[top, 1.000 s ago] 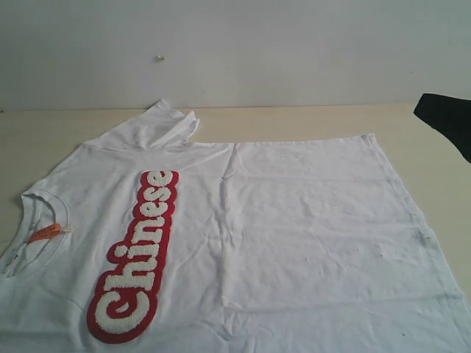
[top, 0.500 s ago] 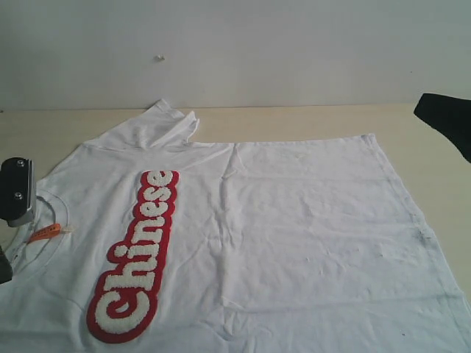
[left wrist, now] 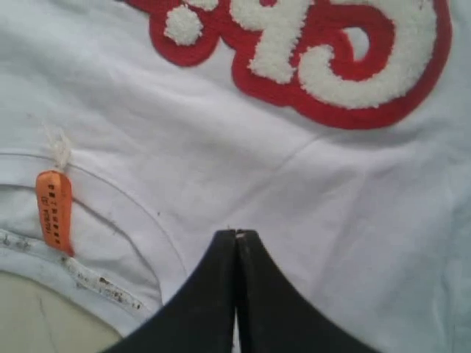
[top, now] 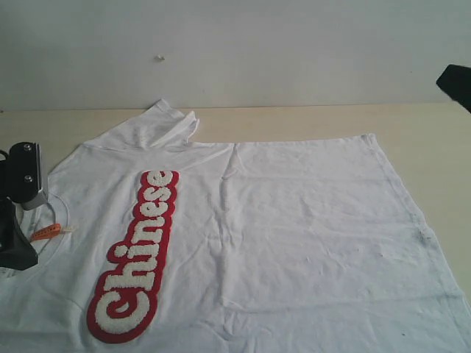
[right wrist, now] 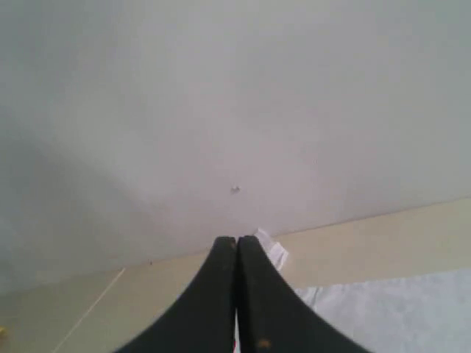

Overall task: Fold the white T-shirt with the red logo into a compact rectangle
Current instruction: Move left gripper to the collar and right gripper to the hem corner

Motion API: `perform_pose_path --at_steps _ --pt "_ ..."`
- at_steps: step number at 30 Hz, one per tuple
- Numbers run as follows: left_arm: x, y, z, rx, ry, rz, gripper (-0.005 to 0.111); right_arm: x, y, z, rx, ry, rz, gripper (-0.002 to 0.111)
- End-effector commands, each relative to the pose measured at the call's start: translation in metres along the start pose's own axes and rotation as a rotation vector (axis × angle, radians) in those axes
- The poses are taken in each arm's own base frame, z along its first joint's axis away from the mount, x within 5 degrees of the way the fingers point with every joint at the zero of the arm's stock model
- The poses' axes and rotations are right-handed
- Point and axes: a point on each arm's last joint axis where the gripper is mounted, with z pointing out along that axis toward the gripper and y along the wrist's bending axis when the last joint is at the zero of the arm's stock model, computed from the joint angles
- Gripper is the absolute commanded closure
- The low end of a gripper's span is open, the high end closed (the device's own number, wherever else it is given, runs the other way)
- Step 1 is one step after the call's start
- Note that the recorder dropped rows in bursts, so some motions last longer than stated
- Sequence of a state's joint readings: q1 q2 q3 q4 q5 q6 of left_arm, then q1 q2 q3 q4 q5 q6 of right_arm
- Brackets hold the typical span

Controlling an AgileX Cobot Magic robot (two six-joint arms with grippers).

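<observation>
- While the shirt (top: 294,220) is lying spread on the counter (top: 294,121), its logo (top: 136,257) is facing up.
- Left hand (left wrist: 236,235) is sitting over the collar (left wrist: 110,235) near the tag (left wrist: 54,212), fingers pressed together, gripping nothing.
- Right hand (right wrist: 236,241) is likewise closed and empty, off the shirt.

Both the left gripper (left wrist: 236,235) and right gripper (right wrist: 236,240) were matte black wedges; a grey plate (top: 34,193) bore 2 screws (top: 28,178).

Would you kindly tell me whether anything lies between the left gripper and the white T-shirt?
Nothing visible does. The left gripper, jaws shut, hangs directly over the white T-shirt near its collar, with only bare fabric beneath it.
</observation>
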State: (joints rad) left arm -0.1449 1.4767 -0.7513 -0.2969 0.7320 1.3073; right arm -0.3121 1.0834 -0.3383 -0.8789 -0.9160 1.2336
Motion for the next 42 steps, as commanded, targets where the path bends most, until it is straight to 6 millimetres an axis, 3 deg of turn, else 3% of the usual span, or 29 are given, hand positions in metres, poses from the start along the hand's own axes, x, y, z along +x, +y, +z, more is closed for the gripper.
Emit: perform_pose_path --at_steps 1,10,13,16,27,33,38,42 --pt "-0.004 0.001 -0.001 -0.006 -0.029 -0.019 0.107 -0.006 -0.001 0.001 0.017 -0.041 0.022 0.108" --pt "-0.007 0.001 -0.001 -0.002 -0.056 -0.029 0.107 -0.033 0.020 0.019 -0.134 0.084 -0.706 0.108" --pt "-0.007 0.000 -0.001 -0.001 -0.061 -0.032 0.107 -0.035 0.018 0.021 -0.154 0.256 -1.041 0.108" --pt "-0.007 0.000 -0.001 -0.002 -0.061 -0.005 0.107 -0.030 0.005 0.020 -0.126 0.445 -1.262 0.108" --pt "-0.008 0.004 -0.001 -0.041 -0.069 0.041 0.107 -0.019 -0.039 0.038 0.110 0.641 -1.402 0.108" --pt "-0.008 0.006 -0.001 -0.062 -0.072 0.043 0.107 -0.004 -0.032 0.051 0.065 0.691 -1.512 0.108" --pt "-0.008 0.005 -0.001 -0.059 -0.073 0.043 0.107 -0.003 -0.038 0.055 0.162 0.796 -1.749 0.108" --pt "-0.008 0.005 -0.001 -0.059 -0.073 0.048 0.107 0.009 -0.049 0.063 0.170 0.911 -1.841 0.108"
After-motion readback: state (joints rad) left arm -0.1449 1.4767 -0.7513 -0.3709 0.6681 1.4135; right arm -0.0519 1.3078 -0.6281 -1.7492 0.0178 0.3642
